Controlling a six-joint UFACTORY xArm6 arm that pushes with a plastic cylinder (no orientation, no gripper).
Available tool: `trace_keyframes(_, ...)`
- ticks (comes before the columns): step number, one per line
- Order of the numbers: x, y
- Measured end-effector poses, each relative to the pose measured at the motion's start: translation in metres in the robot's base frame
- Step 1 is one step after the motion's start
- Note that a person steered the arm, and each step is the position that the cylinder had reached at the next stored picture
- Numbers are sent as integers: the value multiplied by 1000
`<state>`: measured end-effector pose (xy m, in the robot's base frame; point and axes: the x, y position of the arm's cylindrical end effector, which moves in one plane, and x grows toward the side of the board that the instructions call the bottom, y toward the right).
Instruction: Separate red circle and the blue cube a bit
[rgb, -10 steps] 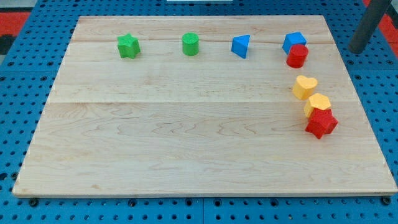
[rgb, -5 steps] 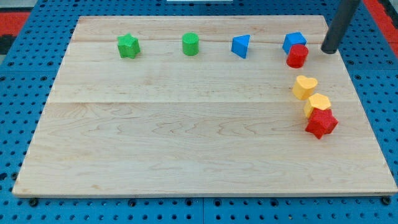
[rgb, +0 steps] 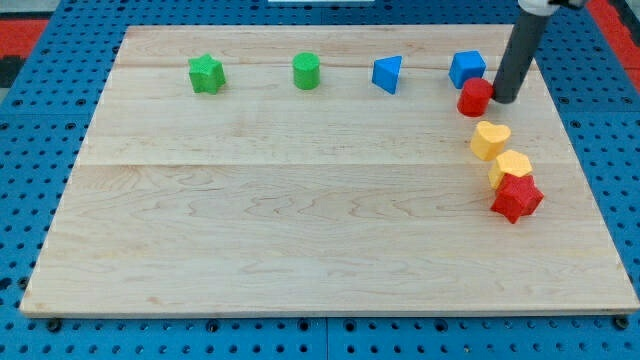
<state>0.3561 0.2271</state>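
The red circle (rgb: 474, 98) sits near the board's top right, just below the blue cube (rgb: 467, 68); the two look to be touching or nearly so. My tip (rgb: 505, 99) is right against the red circle's right side, to the lower right of the blue cube. The rod rises from there toward the view's top.
A green star (rgb: 206, 74), a green cylinder (rgb: 306, 71) and a blue triangle (rgb: 387, 74) stand in a row along the top. Below the red circle lie a yellow heart (rgb: 489, 140), a yellow hexagon (rgb: 511, 167) and a red star (rgb: 516, 197). The wooden board (rgb: 300, 220) lies on a blue pegboard.
My tip has moved left and down from off the board's right edge to the red circle's right side. The red circle has shifted slightly left and down.
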Motion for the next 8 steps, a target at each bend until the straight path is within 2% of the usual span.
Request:
trace_keyframes(1,24,17)
trace_keyframes(2,13,67)
trace_keyframes(3,-1,91)
trace_keyframes(4,62,97)
trace_keyframes(5,92,97)
trace_keyframes(6,61,95)
trace_keyframes(8,-53,67)
